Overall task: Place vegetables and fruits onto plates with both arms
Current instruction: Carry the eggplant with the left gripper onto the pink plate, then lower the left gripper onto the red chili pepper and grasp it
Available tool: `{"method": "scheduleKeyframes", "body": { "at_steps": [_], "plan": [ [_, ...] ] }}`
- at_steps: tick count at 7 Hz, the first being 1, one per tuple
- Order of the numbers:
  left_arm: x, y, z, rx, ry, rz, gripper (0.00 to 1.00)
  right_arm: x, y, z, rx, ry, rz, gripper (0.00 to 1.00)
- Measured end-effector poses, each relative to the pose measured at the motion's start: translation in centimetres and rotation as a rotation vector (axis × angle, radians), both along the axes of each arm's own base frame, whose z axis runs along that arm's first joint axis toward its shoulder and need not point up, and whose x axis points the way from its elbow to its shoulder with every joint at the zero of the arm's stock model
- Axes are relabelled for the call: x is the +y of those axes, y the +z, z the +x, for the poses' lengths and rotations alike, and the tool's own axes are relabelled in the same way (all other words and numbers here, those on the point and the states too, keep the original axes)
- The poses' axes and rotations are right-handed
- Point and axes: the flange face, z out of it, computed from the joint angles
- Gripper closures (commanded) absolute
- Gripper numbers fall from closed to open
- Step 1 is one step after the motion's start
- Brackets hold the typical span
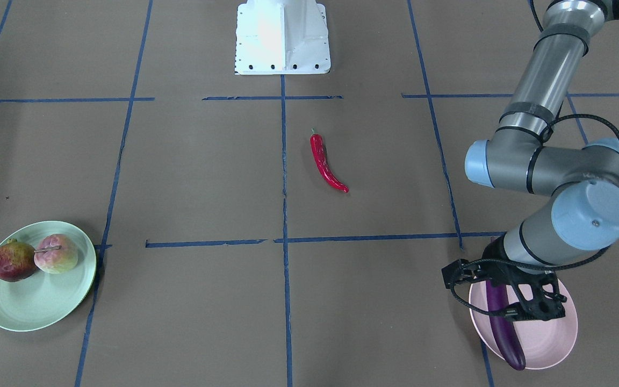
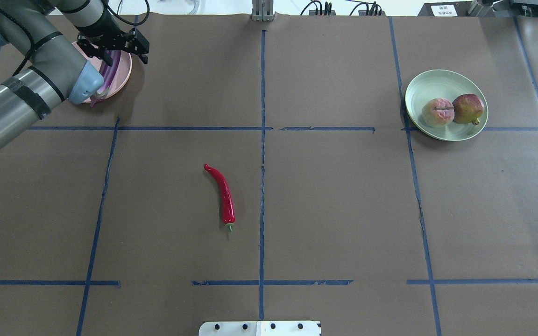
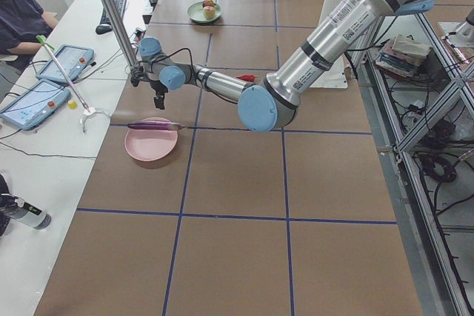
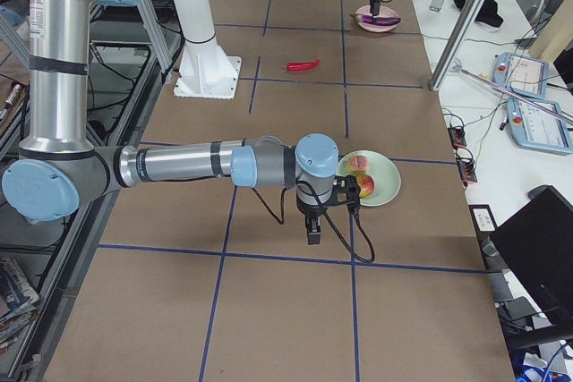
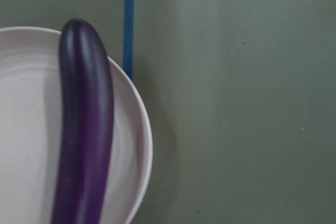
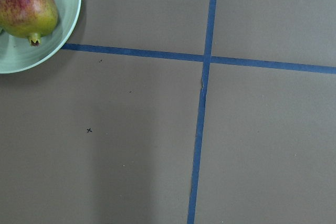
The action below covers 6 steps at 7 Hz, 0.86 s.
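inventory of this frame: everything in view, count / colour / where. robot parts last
eggplant: 1, purple, lying on the pink plate, one end at its rim
chili pepper: 1, red, bare table near centre
pomegranate-like fruit: 1, dark red, on the green plate
peach-like fruit: 1, pink and pale green, beside it on the green plate
pink plate: 1, left-arm side
green plate: 1, right-arm side
table: 1, brown, blue tape grid
base block: 1, white, robot's edge
operator: 1, dark top, side bench
left arm: grey, blue caps
left gripper: black, open, above the eggplant
right arm: grey, blue caps
right gripper: black, over bare table beside the green plate; open or shut unclear
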Motion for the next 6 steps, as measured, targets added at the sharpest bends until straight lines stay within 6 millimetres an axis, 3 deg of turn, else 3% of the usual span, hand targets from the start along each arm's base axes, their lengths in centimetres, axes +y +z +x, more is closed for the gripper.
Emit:
{"method": "scheduleKeyframes", "body": {
  "at_steps": [1,4,5,6],
  "plan": [
    [5.1,-2.8,3.6,0.031,-0.015,-0.045,0.0,0.0,0.1,-0.1,0.0,-0.001,-0.002,0.0],
    [21.4,-11.7,17.0,-0.04,-0.05,-0.157,0.0,0.0,0.3,-0.1,0.0,-0.003,-0.007,0.0],
    [25.7,-13.3,20.5,-0.065,-0.051,-0.169,0.0,0.0,0.3,-0.1,0.0,-0.003,-0.008,0.0],
    [28.8,-13.2,23.1,-0.091,-0.039,-0.166,0.02,0.0,0.4,-0.1,0.0,-0.003,-0.008,0.0]
  ]
}}
